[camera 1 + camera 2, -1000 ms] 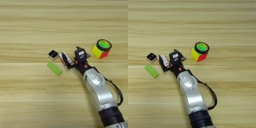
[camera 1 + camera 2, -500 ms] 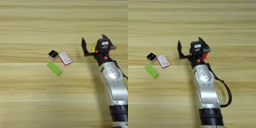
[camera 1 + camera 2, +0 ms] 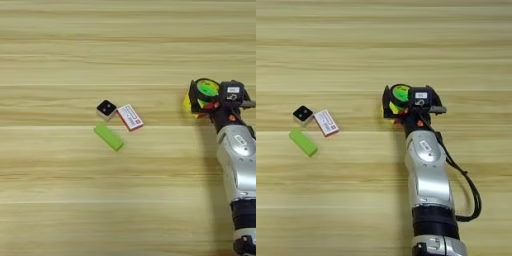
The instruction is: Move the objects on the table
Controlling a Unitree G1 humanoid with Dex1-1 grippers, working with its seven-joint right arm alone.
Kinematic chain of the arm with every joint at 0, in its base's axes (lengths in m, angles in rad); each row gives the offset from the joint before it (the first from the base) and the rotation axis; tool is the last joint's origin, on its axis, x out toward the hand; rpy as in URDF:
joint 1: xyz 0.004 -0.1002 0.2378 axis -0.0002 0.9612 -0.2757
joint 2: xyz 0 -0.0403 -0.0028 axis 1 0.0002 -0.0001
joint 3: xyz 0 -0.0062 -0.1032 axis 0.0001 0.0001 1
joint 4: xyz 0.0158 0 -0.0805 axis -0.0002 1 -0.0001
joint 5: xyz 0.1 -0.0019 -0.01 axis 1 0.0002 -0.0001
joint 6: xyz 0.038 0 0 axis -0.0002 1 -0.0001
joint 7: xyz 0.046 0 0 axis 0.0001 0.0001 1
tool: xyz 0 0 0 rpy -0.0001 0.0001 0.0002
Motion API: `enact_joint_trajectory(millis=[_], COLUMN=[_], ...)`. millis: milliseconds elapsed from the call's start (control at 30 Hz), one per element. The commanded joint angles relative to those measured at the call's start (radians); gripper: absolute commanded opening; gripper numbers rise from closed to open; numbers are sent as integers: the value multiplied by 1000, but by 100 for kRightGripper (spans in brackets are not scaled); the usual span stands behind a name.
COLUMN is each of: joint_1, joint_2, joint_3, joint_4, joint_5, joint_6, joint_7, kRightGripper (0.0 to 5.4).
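Three small items sit grouped left of centre in the left eye view: tiny white cube with black top (image 3: 105, 109), red-and-white card (image 3: 130, 117) just right of it, green bar (image 3: 109, 137) just below both. None touched by the arm; judged still to be moved. Green bar's long axis runs diagonally, upper-left to lower-right; card tilts the same way. Far right, the puzzle cube (image 3: 200, 96) with the black tape ring (image 3: 206, 88) on top sits at the hand (image 3: 216, 98); the hand is at the cube, one black finger on its left side, the other showing to the right of the hand body. Cannot tell if clamped or loose.

Right eye view: same trio near the left edge of the tabletop (image 3: 381, 40), well apart from the arm. Hand covers the cube's right part; cube and ring still rest on the tabletop, not lifted as far as shows. Silver forearm (image 3: 428, 170) comes up from the bottom edge. Judged: early stage, cube pickup or push in hand, three items left.
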Motion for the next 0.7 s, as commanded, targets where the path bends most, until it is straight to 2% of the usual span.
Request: enact_joint_trajectory(millis=[33,700], joint_1=[-87,-166], joint_2=[-39,-72], joint_3=[-12,-21], joint_4=[8,188], joint_5=[13,63], joint_6=[-49,-68], joint_7=[-5,59], kRightGripper=[536,536])
